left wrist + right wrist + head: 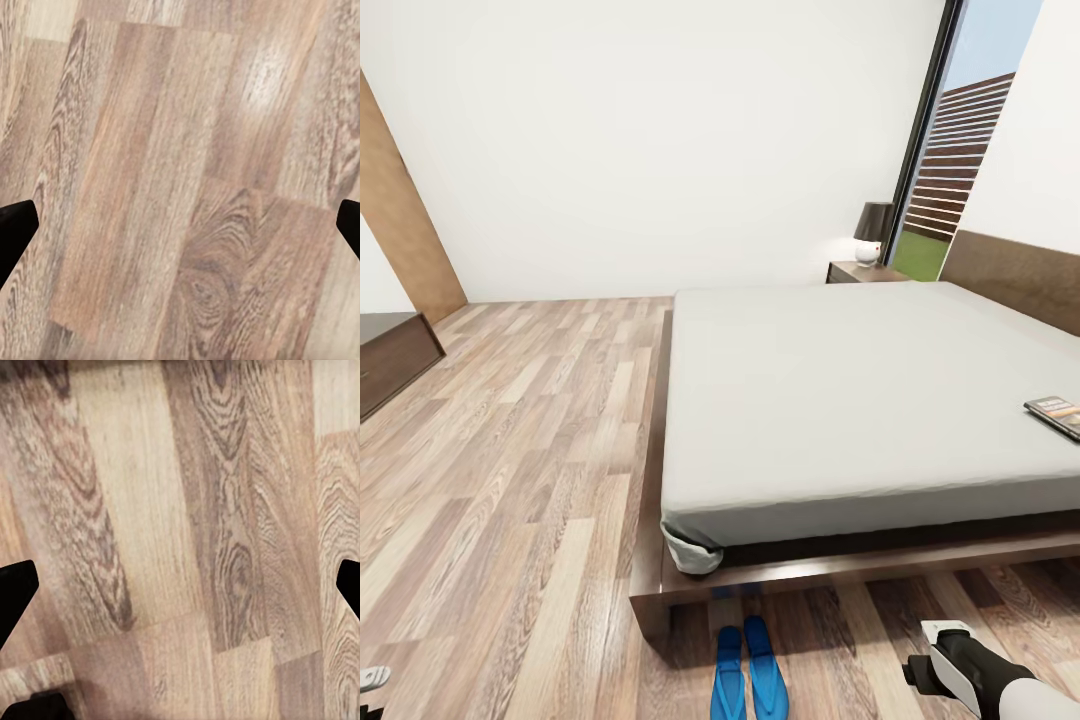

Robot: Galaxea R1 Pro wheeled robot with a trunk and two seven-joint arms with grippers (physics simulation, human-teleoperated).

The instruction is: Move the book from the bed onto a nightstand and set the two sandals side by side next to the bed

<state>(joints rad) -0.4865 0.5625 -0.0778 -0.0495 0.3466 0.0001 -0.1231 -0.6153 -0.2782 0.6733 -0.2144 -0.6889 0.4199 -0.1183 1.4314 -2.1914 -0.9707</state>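
Note:
The bed (840, 400), with a light grey mattress on a dark wooden frame, takes up the middle and right of the head view. The book (1057, 413) lies flat on the mattress at its right side, near the picture's edge. Two blue sandals (748, 670) lie side by side on the floor just off the bed's near corner. A nightstand (857, 271) stands beyond the bed by the window. My left gripper (180, 232) is open above bare floorboards. My right gripper (180, 592) is open too, with only planks between its fingers. My right arm (972, 672) hangs low, right of the sandals.
A dark-shaded lamp (873, 232) stands on the nightstand. A low dark cabinet (390, 355) sits against the left wall near a wooden panel (400, 210). A tall window (960, 150) shows a slatted fence. Wood-plank floor (530, 450) stretches left of the bed.

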